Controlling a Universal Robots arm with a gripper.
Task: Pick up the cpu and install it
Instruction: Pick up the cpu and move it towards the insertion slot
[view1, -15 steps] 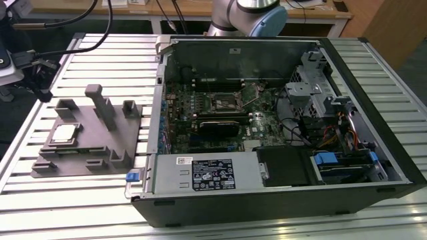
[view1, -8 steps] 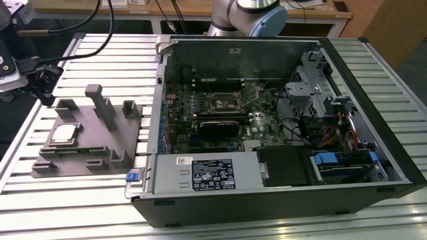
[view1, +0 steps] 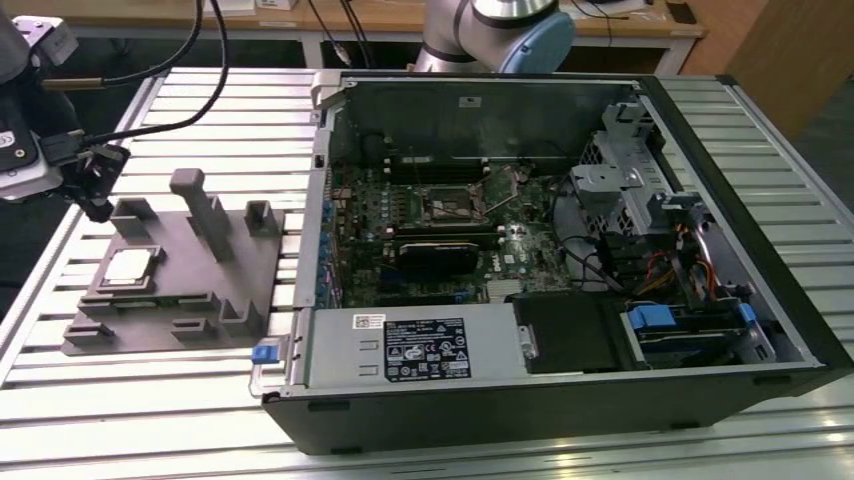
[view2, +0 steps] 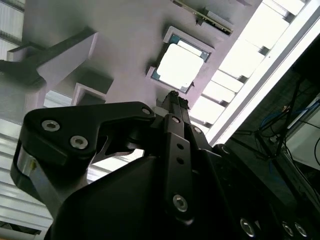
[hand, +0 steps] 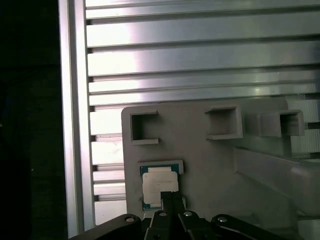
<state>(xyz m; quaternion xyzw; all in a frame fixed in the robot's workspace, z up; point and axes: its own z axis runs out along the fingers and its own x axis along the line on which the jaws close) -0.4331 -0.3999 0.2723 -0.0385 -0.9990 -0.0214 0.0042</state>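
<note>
while the black end effector (view1: 98, 205) hangs with its fingers pressed together and gripping nothing, the small square cpu with the pale silver top (view2: 180, 65) lies just below its tips, seated in a recess of the grey moulded plastic tray (view1: 174, 278). lowered like this, the tips would likely strike the lid rather than straddle it, and a skewed approach could clip the upright blocks beside them.

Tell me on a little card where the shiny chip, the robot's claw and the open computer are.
cpu: lying flat in the grey tray, not picked up
gripper: shut, empty, near the cpu
computer case: open, at the exterior view's right of the grey tray
socket: inside the computer case
</note>
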